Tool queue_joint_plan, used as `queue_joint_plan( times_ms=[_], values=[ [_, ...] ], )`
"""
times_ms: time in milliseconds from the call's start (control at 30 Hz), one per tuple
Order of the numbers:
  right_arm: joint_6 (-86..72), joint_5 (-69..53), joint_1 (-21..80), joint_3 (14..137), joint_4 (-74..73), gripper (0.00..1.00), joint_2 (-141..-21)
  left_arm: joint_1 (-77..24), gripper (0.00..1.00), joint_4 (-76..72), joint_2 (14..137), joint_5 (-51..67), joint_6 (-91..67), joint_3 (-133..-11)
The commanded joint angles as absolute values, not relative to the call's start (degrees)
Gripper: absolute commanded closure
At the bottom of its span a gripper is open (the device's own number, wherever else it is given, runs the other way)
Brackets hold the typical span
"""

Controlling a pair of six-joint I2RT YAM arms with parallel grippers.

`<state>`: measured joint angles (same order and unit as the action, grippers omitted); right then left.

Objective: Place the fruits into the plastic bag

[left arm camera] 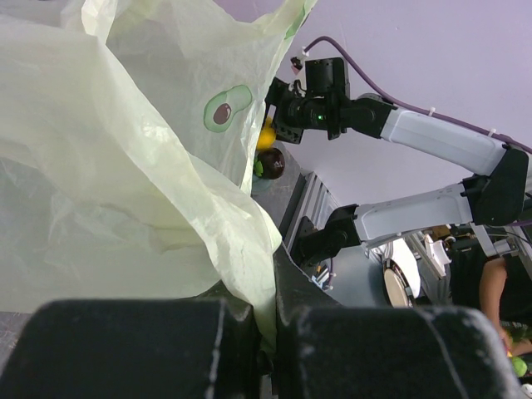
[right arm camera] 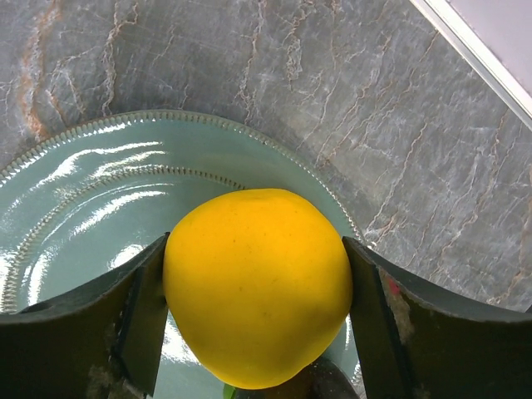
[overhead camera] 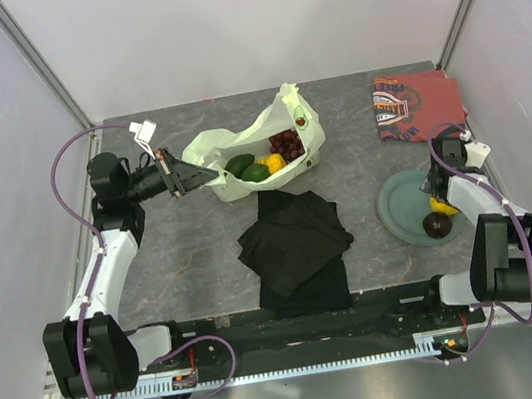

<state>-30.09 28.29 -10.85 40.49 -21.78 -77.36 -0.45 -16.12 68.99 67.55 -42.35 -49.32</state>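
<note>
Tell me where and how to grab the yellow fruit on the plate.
Take the yellow fruit across its widest middle, coming down at a slant from above. It is round and smooth, so a grip higher or lower could slip off, and the rim of the shallow plate would likely get in the way of a low side approach. The right end effector has a finger on each side at that line.

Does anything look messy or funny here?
Nothing is spilled or broken. The black cloth lies rumpled and crooked mid-table, and the bag stands upright with its mouth open, one edge pinched by the left tool.
</note>
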Motion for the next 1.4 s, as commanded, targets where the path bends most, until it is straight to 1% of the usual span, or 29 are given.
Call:
queue_joint_plan(
  times_ms=[0,33,133,300,400,433,500,533,633,700,767,800,833,900,933,1033,1133,1167,1200,1267,1367],
  values=[
    [-29.71,28.21,-11.16,39.55,-20.48,0.39,-75.85,-0.44,0.98,-16.96,69.17,67.41,-41.04,-50.98],
    [-29.71,28.04,-11.08,39.55,-20.57,0.43,-75.15,-0.44,0.99,-16.96,69.26,67.41,-41.04,-50.98],
    [-29.18,26.98,-11.16,39.73,-20.57,0.5,-72.79,-0.44,0.98,-16.96,69.26,67.41,-41.04,-50.98],
    [-27.6,24.53,-11.16,40.08,-20.74,0.59,-68.56,-0.44,0.98,-16.96,69.17,67.41,-40.96,-50.98],
    [-26.2,20.93,-11.16,39.2,-18.82,0.67,-65.05,-0.44,0.98,-16.96,69.26,67.41,-41.13,-51.06],
    [-25.76,18.83,-11.08,38.42,-18.37,0.73,-62.78,-0.44,0.98,-16.96,69.17,67.5,-41.13,-50.98],
    [-25.23,17.06,-11.07,37.36,-16.53,0.76,-60.31,-0.44,0.98,-16.96,69.08,67.5,-41.05,-50.98],
    [-24.96,16.09,-11.07,36.4,-15.91,0.81,-57.94,-0.44,0.98,-16.96,69.17,67.41,-41.13,-51.06],
    [-24.61,11.53,-11.16,34.81,-13.37,0.86,-53.81,-0.44,0.98,-16.96,69.08,67.5,-41.04,-51.06],
    [-24.35,5.3,-11.07,34.02,-10.31,0.88,-52.13,-0.44,0.98,-16.96,69.17,67.41,-41.05,-50.98],
    [-23.73,-1.8,-11.07,32.7,-6.96,0.92,-50.63,-0.44,0.99,-16.96,69.08,67.5,-41.13,-50.98],
    [-23.64,-10.29,-10.99,32.26,-2.51,0.94,-50.28,-0.44,0.99,-16.96,69.08,67.5,-41.13,-51.06],
    [-23.9,-16.03,-11.07,31.56,-0.46,0.97,-50.1,-0.44,0.98,-16.96,69.17,67.59,-41.13,-50.98],
    [-27.75,-28.31,-10.99,30.94,8.56,0.98,-50.19,-0.44,0.98,-16.96,69.17,67.5,-41.13,-50.98],
    [-29.6,-30.65,-10.9,30.68,11.14,1.0,-50.19,-0.44,0.99,-16.96,69.17,67.5,-41.13,-51.06],
    [-35.06,-37.07,-9.5,31.46,18.88,1.0,-50.1,-0.44,0.98,-16.96,69.26,67.5,-41.22,-51.06],
    [-36.39,-40.68,-5.02,34.09,22.14,1.0,-50.53,-0.44,0.99,-16.96,69.17,67.5,-41.13,-51.06],
    [-36.04,-41.13,-1.62,35.06,22.06,1.0,-50.71,-0.44,0.99,-16.96,69.17,67.5,-41.22,-51.06],
    [-34.73,-41.31,-0.36,36.98,21.89,1.0,-51.15,-0.44,0.98,-16.96,69.17,67.41,-41.22,-51.15],
    [-33.4,-41.22,6.64,39.01,21.01,1.0,-51.76,-0.44,0.98,-16.96,69.17,67.33,-41.22,-51.07],
    [-31.47,-39.83,13.33,43.85,19.43,1.0,-54.13,-0.44,0.99,-16.96,69.26,67.41,-41.22,-50.98]
  ],
)
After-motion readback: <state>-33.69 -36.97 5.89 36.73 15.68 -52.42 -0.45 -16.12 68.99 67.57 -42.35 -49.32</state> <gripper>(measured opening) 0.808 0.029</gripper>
